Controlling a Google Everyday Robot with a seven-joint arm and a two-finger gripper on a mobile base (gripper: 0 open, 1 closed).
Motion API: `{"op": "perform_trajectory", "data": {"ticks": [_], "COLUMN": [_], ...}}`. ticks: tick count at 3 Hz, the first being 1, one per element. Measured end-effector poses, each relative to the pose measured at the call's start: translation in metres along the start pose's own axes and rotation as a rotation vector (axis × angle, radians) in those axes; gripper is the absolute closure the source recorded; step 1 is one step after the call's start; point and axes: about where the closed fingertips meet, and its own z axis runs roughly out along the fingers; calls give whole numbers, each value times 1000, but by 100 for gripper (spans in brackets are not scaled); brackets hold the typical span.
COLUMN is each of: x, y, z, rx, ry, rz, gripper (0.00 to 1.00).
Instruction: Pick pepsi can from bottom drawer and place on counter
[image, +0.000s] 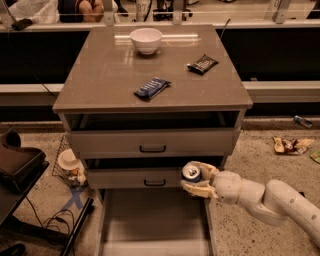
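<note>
My gripper (197, 179) comes in from the lower right on a white arm and is shut on the pepsi can (191, 173), whose silver top with pull tab faces the camera. It holds the can in the air in front of the middle drawer, above the right side of the open bottom drawer (150, 220), a shallow grey tray with nothing visible in it. The counter (110, 75), a tan-grey top, lies above and behind the gripper.
On the counter stand a white bowl (146, 40), a flat blue snack wrapper (151, 88) and a black snack packet (202, 64). The two upper drawers (152, 142) stand slightly open. A wire basket (67, 167) and cables lie on the floor at left, litter at right.
</note>
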Motion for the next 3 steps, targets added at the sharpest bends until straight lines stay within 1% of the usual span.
{"op": "perform_trajectory", "data": {"ticks": [1, 2, 3], "x": [-22, -72, -178], "y": [-8, -25, -64], "z": [6, 6, 3], "rx": [30, 113, 273], "ry": [-36, -70, -60], "rz": [40, 87, 76], "gripper": [100, 100, 100]}}
